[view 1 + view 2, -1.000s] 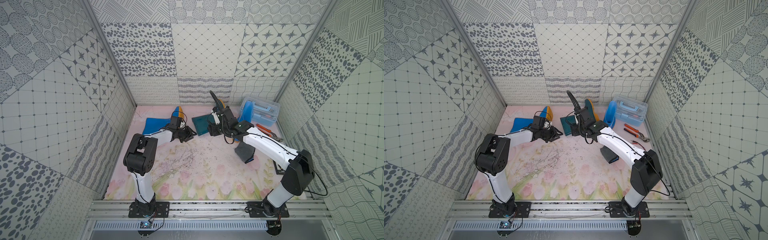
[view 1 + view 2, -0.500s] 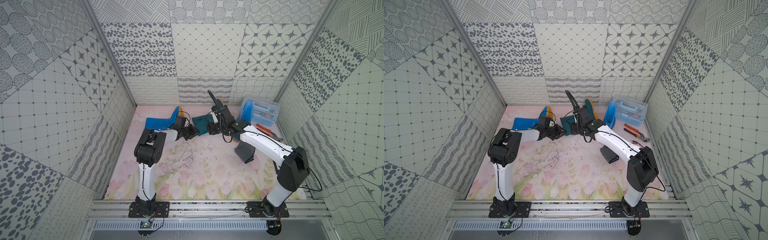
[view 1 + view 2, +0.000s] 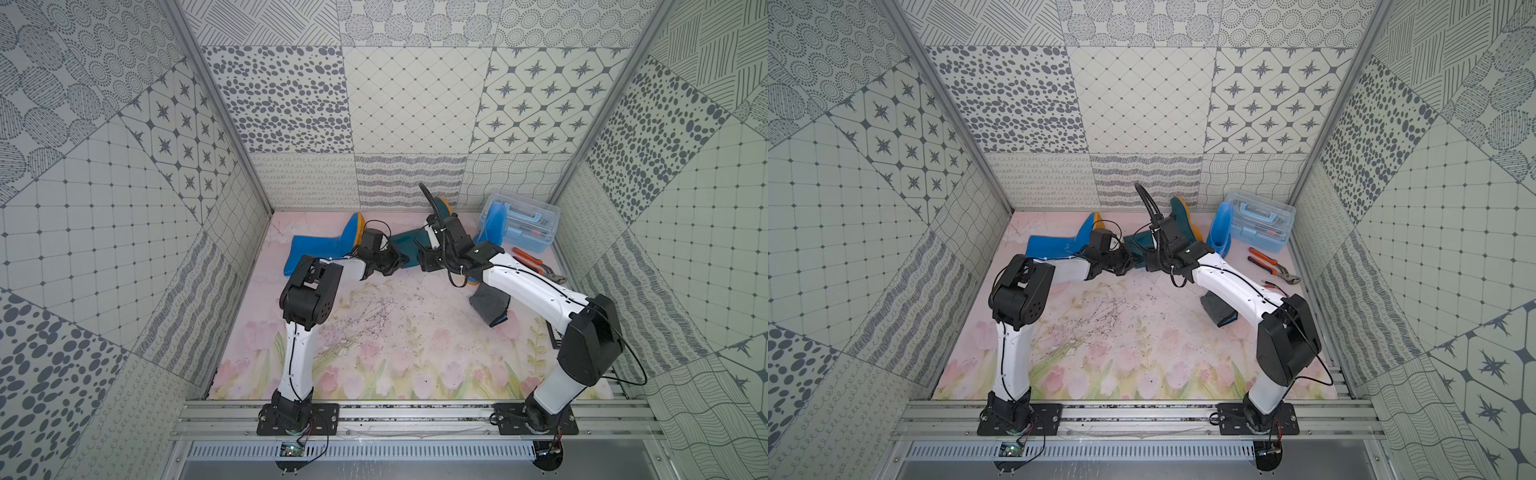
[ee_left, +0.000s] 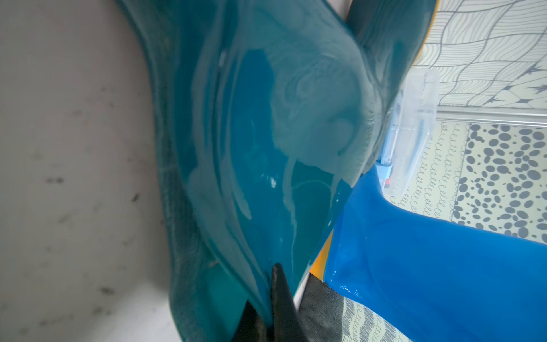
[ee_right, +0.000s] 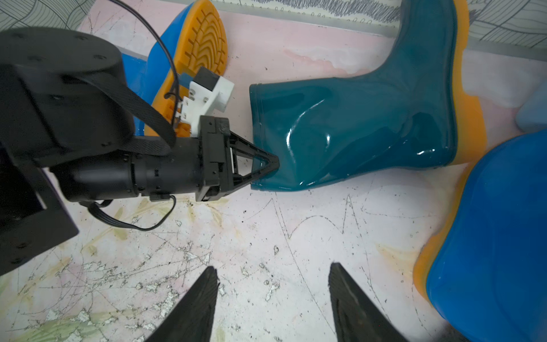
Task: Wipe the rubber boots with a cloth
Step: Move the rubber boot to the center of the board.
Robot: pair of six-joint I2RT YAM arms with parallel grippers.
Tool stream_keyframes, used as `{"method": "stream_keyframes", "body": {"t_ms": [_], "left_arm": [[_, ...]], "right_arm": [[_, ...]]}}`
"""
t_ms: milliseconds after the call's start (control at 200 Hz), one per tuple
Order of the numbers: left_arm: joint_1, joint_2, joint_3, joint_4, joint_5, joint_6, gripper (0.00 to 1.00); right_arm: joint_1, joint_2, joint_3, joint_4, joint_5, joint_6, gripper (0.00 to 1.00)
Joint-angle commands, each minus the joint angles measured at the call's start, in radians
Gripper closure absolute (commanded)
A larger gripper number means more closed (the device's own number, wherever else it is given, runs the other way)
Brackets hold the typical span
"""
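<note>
Steadying comes first, I judge: the left gripper [image 5: 273, 164] is pinched tight on the shaft rim of the teal boot [image 5: 355, 130], which lies on its side at the far middle, between the left blue boot [image 3: 316, 249] and the right blue boot [image 3: 494, 220]. The right gripper [image 5: 273, 266] hangs over the mat [image 5: 296, 237] — jaws apart, empty. The cloth [image 3: 488, 307] lies untouched at the right, under that forearm — fetching it comes next. No readable writing, though the toolbox [image 3: 536, 224] shows too small to be sure

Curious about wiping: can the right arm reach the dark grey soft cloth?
Probably yes: the dark grey soft cloth lies free below the right arm, whose open end effector is empty, though it must retract.
</note>
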Motion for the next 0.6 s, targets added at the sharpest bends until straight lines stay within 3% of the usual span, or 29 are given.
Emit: {"method": "stream_keyframes", "body": {"t_ms": [0,125,260,440,595], "left_arm": [[-0.018,-0.142,-0.123,-0.002,0.075,0.046,1.00],[-0.036,-0.286,-0.249,-0.102,0.053,0.138,1.00],[-0.038,-0.432,-0.376,-0.175,0.021,0.192,1.00],[-0.054,-0.626,-0.495,-0.344,0.004,0.288,1.00],[-0.068,-0.812,-0.582,-0.532,-0.045,0.365,1.00]], "right_arm": [[0.004,-0.110,-0.064,-0.004,0.004,0.041,0.38],[0.013,-0.214,-0.135,-0.051,0.007,0.048,0.38],[0.025,-0.341,-0.222,-0.137,0.100,0.086,0.35],[0.019,-0.556,-0.374,-0.285,0.296,0.258,0.32],[-0.030,-0.652,-0.483,-0.350,0.292,0.397,0.29]]}}
